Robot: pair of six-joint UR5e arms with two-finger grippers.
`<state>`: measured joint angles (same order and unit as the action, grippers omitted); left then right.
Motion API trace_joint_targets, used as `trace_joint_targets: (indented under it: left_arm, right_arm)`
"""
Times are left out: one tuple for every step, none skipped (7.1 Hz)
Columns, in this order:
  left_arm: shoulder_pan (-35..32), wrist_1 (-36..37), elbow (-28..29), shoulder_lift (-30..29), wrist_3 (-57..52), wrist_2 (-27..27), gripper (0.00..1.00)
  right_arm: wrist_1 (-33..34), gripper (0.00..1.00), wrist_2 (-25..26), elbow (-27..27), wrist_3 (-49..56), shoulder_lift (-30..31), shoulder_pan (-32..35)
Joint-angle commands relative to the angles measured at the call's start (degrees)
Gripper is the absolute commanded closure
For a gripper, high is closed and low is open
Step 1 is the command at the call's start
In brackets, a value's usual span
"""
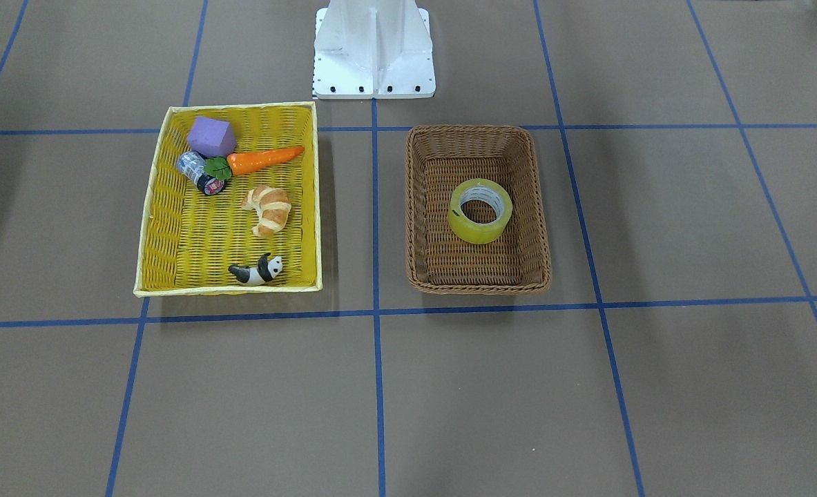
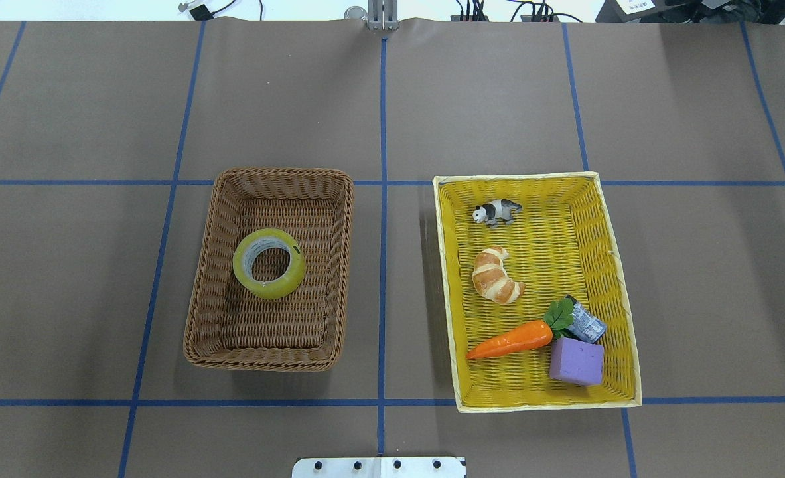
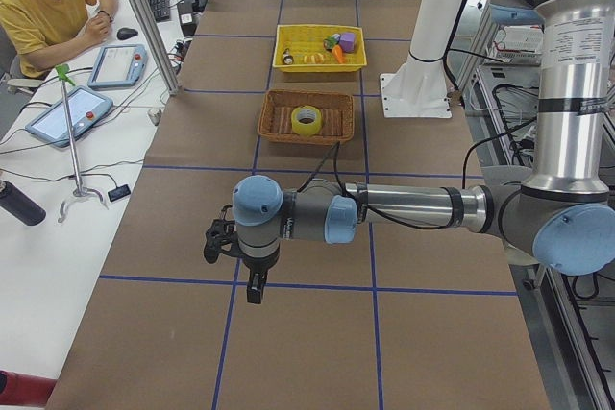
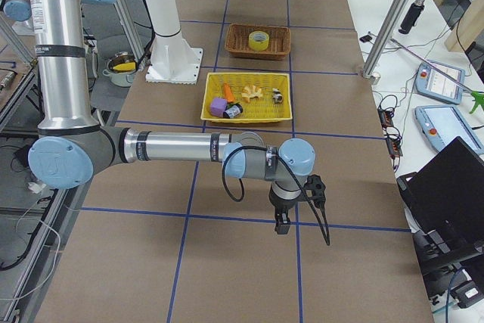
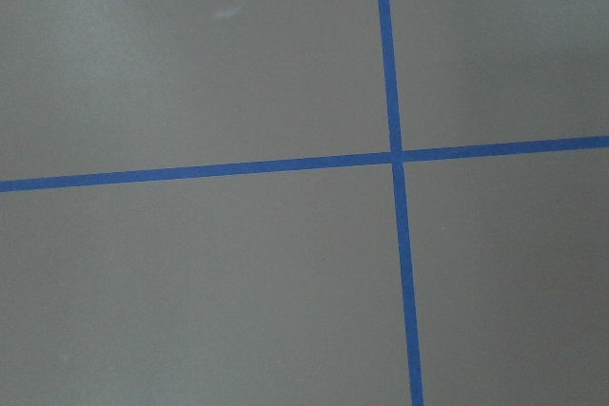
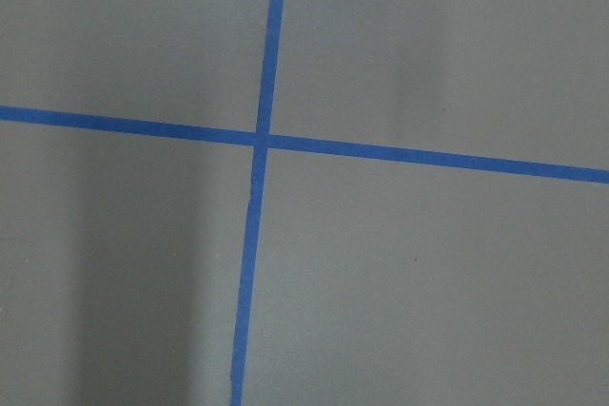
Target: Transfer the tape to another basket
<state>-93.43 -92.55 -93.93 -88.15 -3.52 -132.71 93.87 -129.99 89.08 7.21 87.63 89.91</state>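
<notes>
The tape (image 1: pixel 481 210), a yellow-green roll with a grey-white core, lies flat in the brown wicker basket (image 1: pixel 477 288). It also shows in the overhead view (image 2: pixel 269 263) inside that basket (image 2: pixel 259 362), and small in the side views (image 3: pixel 307 120) (image 4: pixel 262 39). My left gripper (image 3: pixel 252 290) hangs over bare table far from both baskets. My right gripper (image 4: pixel 281 225) hangs over bare table at the opposite end. Both show only in the side views, so I cannot tell whether they are open or shut. Both wrist views show only brown table and blue lines.
A yellow woven tray-basket (image 2: pixel 545 403) beside the brown one holds a purple block (image 2: pixel 576 361), a carrot (image 2: pixel 508 339), a croissant (image 2: pixel 495 275), a panda figure (image 2: pixel 496 211) and a small patterned cylinder (image 2: pixel 588 326). The robot's white base (image 1: pixel 373 48) stands behind the baskets. A person (image 3: pixel 48 7) sits at a side desk.
</notes>
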Motion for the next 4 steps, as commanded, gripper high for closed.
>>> trace_joint_targets:
  left_arm:
    - [0.0, 0.0, 0.0, 0.0, 0.0, 0.0, 0.01]
    - [0.0, 0.0, 0.0, 0.0, 0.0, 0.0, 0.01]
    - [0.0, 0.0, 0.0, 0.0, 0.0, 0.0, 0.01]
    - [0.0, 0.0, 0.0, 0.0, 0.0, 0.0, 0.01]
  right_arm:
    - [0.0, 0.0, -0.6, 0.0, 0.0, 0.0, 0.0]
    - [0.0, 0.0, -1.6, 0.0, 0.0, 0.1, 0.0]
    - [0.0, 0.0, -1.6, 0.0, 0.0, 0.1, 0.0]
    - [0.0, 0.0, -1.5, 0.0, 0.0, 0.1, 0.0]
